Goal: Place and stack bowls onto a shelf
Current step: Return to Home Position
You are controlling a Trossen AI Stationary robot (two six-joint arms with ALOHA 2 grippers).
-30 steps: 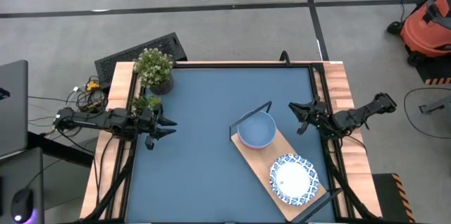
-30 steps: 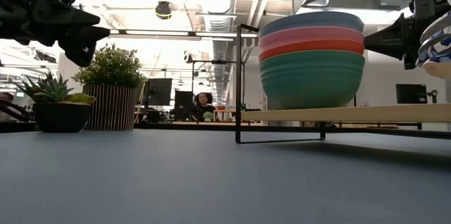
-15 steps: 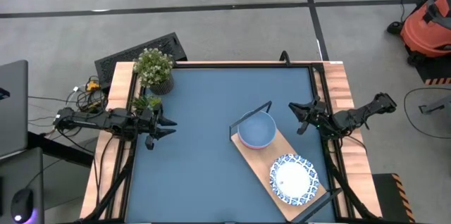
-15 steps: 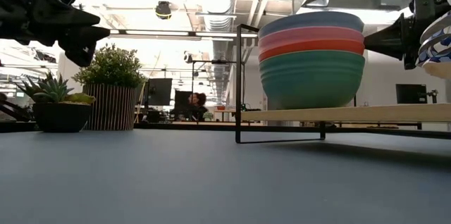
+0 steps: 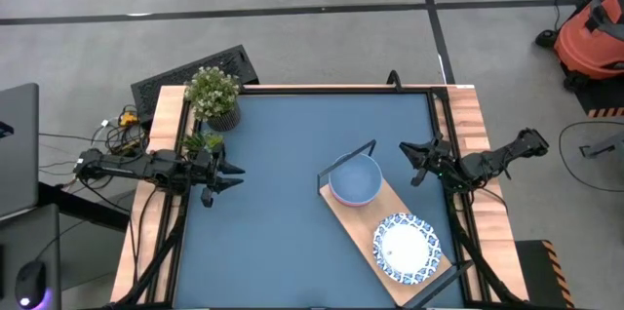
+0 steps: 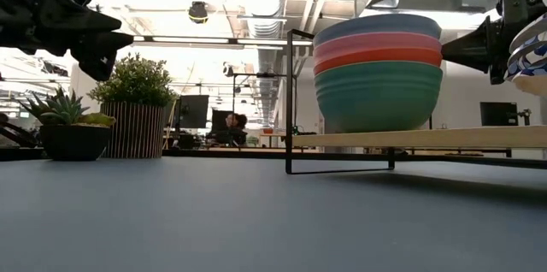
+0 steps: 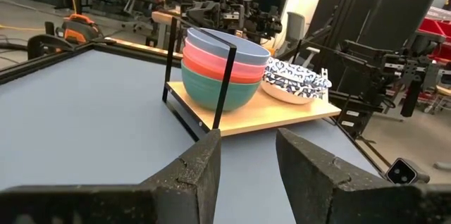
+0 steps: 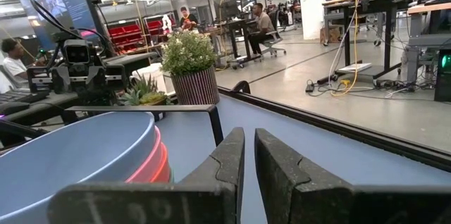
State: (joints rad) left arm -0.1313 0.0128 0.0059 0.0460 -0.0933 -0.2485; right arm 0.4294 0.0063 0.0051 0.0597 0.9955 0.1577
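Change: almost nothing is moving. Against the frames of the last second, both my arms are holding the same poses, and only a person point(image 6: 232, 122) in the room far behind the shelf is shifting a little.

Shelf: the light-wood shelf point(image 5: 356, 214) is lying on the blue table point(image 5: 283, 251), its black wire frame at one end.

Plain bowls: four nested bowls point(image 6: 378, 71), green at the bottom, then red, pink and pale blue, are sitting on the shelf at the wire-frame end.

Patterned bowls: the blue-and-white patterned bowls point(image 5: 407, 247) are resting stacked on the shelf toward its other end, just beside the plain stack.

Left gripper: my left gripper point(image 7: 246, 134) is hovering well apart from the shelf, facing its frame end, with fingers parted moderately and holding nothing.

Right gripper: my right gripper point(image 8: 249, 134) is hovering near the shelf, beside the plain stack without touching it, with its fingers drawn nearly together and holding nothing.

Plants: two potted plants point(image 5: 213, 94) are standing well apart from the shelf, near my left gripper.

Meaning for the task: I am seeing no bowl off the shelf, so I am judging the stacking finished and my arms settled at rest.
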